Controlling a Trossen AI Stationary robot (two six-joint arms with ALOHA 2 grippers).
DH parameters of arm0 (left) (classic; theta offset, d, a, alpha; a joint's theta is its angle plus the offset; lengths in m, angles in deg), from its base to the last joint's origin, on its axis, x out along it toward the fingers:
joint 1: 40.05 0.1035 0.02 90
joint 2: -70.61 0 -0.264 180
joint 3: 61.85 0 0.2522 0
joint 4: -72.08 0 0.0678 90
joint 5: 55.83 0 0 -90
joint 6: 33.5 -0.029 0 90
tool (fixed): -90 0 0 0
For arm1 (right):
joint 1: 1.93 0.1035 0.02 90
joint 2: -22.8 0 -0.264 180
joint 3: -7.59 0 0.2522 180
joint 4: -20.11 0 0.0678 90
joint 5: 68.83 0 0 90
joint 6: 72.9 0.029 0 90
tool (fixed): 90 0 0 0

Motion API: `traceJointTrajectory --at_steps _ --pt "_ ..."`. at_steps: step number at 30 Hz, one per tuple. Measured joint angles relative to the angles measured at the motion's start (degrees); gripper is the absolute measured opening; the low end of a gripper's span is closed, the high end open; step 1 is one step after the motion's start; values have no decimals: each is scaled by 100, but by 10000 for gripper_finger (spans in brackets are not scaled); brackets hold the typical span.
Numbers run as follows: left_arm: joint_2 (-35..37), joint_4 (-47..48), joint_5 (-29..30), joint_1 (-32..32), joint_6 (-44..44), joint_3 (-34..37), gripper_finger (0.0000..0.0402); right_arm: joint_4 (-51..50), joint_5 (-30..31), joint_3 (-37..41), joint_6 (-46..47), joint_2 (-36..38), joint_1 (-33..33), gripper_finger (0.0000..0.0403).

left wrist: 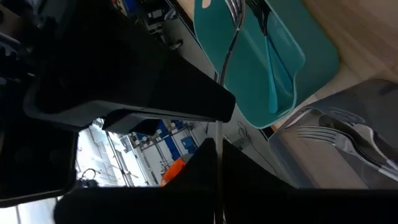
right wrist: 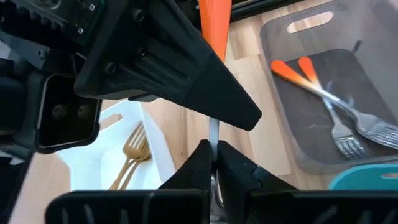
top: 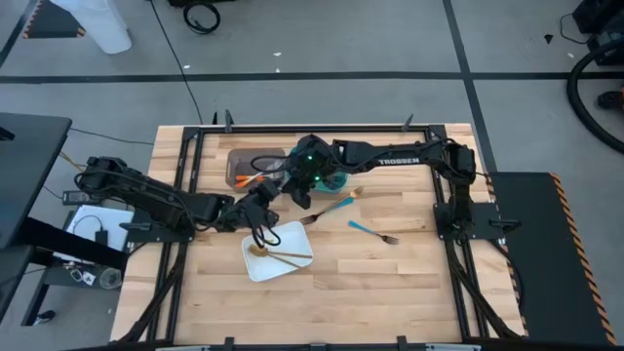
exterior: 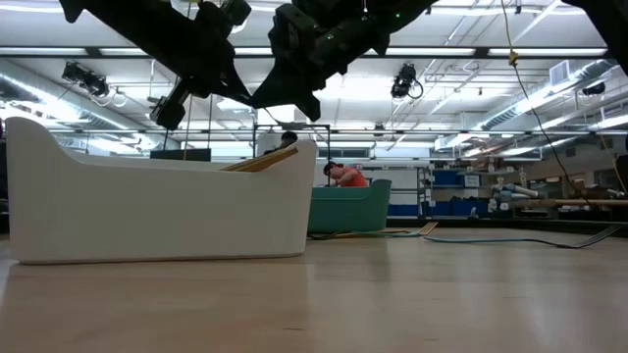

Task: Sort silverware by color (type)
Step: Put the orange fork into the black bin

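- My left pincer [top: 265, 198] hangs over the table [top: 390, 283] between the grey bin [top: 239, 161] and the white tray [top: 292, 239]. It is closed tight.
- My right pincer [top: 292, 188] meets it tip to tip from the other side, just beside the teal bin [top: 336, 181]. It too is pinched narrow.
- Both clamp one orange piece [right wrist: 214, 18]. In the right wrist view its slim metal stem runs down between my right fingers [right wrist: 239, 174], and its orange handle goes up into the left pincer.
- In the left wrist view that thin stem sits between my left fingers [left wrist: 249, 180]. I cannot tell whether the piece is a fork, spoon or knife.
- Two orange forks [right wrist: 298, 71] lie crossed in the grey bin, tines toward the teal bin.
- A teal piece [left wrist: 270, 81] lies in the teal bin, with more metal heads beside it.
- Gold pieces [top: 278, 255] lie in the white tray; a gold fork [right wrist: 134, 146] shows there in the right wrist view.
- Two teal forks lie loose on the wood: one [top: 331, 207] near my right pincer, the other [top: 373, 232] farther out toward my right arm's base, apart from the first.
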Motion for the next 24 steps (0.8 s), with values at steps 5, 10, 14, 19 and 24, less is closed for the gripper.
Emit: traceJointTrajectory --at_steps 5,10,14,19,24 --pt "0 44 10 0 336 0 7 24 172 0 -2 0 0 48" --pt "2 422 -6 0 998 -9 7 28 228 0 -70 0 -37 85" --pt "2 1043 -19 38 1725 -9 7 29 245 0 -91 0 -181 106" --pt "2 1626 -21 239 2690 0 7 155 161 0 -167 0 -404 121" --pt "4 1579 -67 480 3138 213 7 136 -81 -2 -183 0 -625 128"
